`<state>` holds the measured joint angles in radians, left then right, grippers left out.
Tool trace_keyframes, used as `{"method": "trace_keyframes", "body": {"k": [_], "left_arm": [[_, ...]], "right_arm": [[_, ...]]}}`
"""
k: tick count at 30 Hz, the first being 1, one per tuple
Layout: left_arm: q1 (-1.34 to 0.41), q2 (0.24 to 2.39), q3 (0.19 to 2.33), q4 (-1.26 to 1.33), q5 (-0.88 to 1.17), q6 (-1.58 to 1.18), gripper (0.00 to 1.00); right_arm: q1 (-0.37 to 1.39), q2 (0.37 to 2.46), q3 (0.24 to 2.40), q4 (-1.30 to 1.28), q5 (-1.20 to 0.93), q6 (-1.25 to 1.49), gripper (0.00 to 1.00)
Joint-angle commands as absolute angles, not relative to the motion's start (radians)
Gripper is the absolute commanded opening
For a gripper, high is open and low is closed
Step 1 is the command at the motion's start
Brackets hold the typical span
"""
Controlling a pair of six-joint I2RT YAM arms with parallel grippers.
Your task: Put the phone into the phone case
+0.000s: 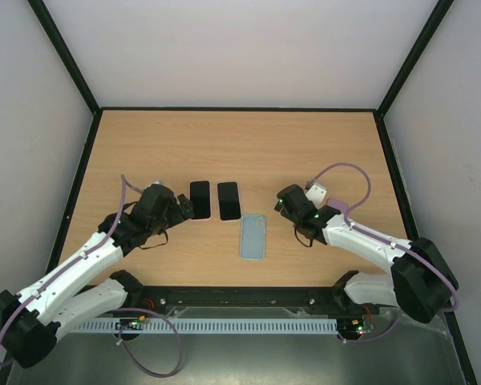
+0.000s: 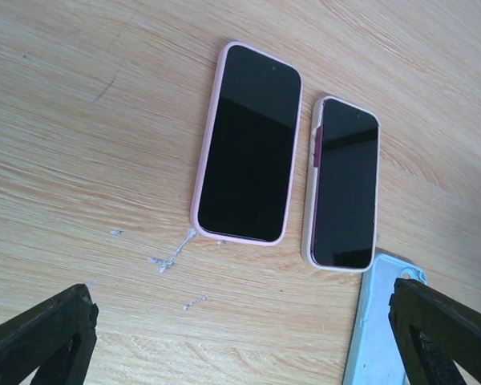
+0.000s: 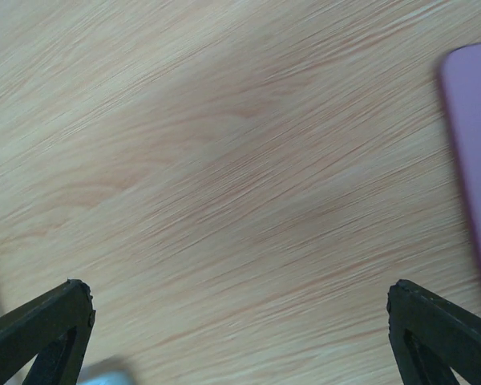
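The table [image 1: 305,152] is light tan wood with fine, streaked grain; just ahead of the left gripper [image 1: 180,210] it carries a few whitish flecks [image 2: 172,258]; beyond those flecks lies a phone [image 2: 247,144] with a glossy black screen in a pale pink surround; beside it, a second phone [image 2: 345,188] shows a black screen, a cream-white surround and a dark maroon strip along one side; the phone case [image 2: 375,329] by that gripper's right-hand finger is light blue; the fingers [image 3: 40,325] of the right gripper [image 1: 284,200] are matt black, as are the left's; the arms [image 1: 72,273] are white with black joints, purple cables [image 1: 345,168] and small green lights [image 1: 315,215].
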<state>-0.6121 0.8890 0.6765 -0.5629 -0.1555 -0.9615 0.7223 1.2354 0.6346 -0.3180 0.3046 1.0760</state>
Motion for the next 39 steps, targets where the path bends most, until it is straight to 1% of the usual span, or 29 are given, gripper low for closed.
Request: {"method": "trace_keyframes", "body": {"k": [1,6,12,18,27,33,39], "left_arm": [[-0.608,0.846,0.685,-0.563,-0.127,-0.889,0.99],[-0.608,0.788,0.673,-0.537,-0.117,-0.863,1.0],[-0.607,0.762,0.653,-0.53,-0.106,-0.868,0.99],[-0.608,0.762,0.628,-0.52,-0.077,-0.861,1.0],[-0.607,0.787,0.633,-0.513,-0.08,-0.853,0.99],[-0.607,0.796,0.62,-0.509,-0.082,-0.851,1.0],[-0.606,0.804,0.617,-0.502,-0.073,-0.85,0.99]], "right_arm": [[0.616,1.219,0.605,-0.388,0.353,1.019,0.98],[0.493,1.247,0.587,-0.364,0.33,0.973,0.97],[0.336,1.379,0.61,-0.362,0.311,0.893,0.97],[0.236,1.468,0.618,-0.328,0.296,0.823,0.98],[0.204,1.543,0.615,-0.3,0.273,0.79,0.98],[0.203,1.526,0.595,-0.239,0.095,0.753,0.99],[0.203,1.464,0.579,-0.22,-0.065,0.753,0.92]]}}
